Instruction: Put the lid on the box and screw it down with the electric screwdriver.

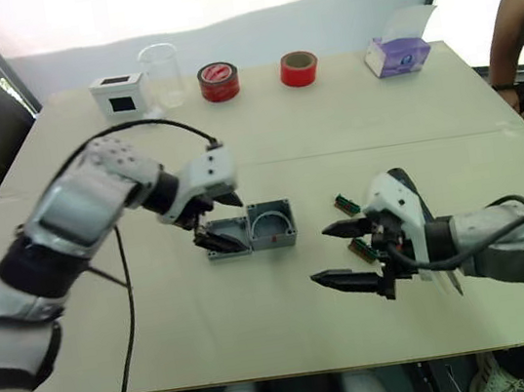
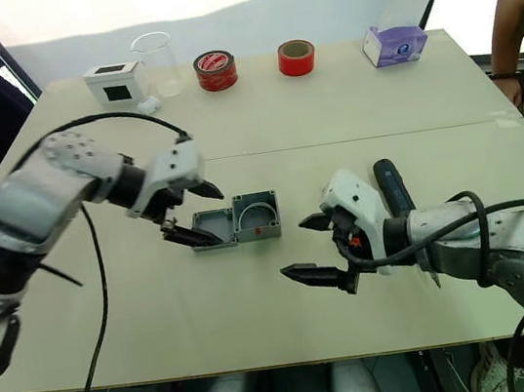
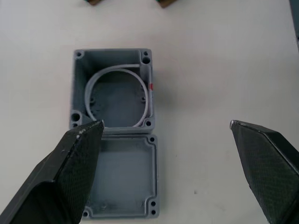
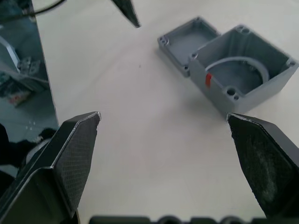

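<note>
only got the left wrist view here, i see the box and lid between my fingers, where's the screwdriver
Observer: The electric screwdriver lies on the table behind the right gripper, on the robot's right of the box.
Operator: is right holding anything
Observer: No, the right gripper is open and empty, hovering over bare table.
Operator: anything else near the box on that side
Observer: Two small green parts lie on the table beside the right gripper.
Operator: how close is left to the lid
Observer: The left gripper, open, hangs right over the lid, which lies rim up, touching the box.
</note>
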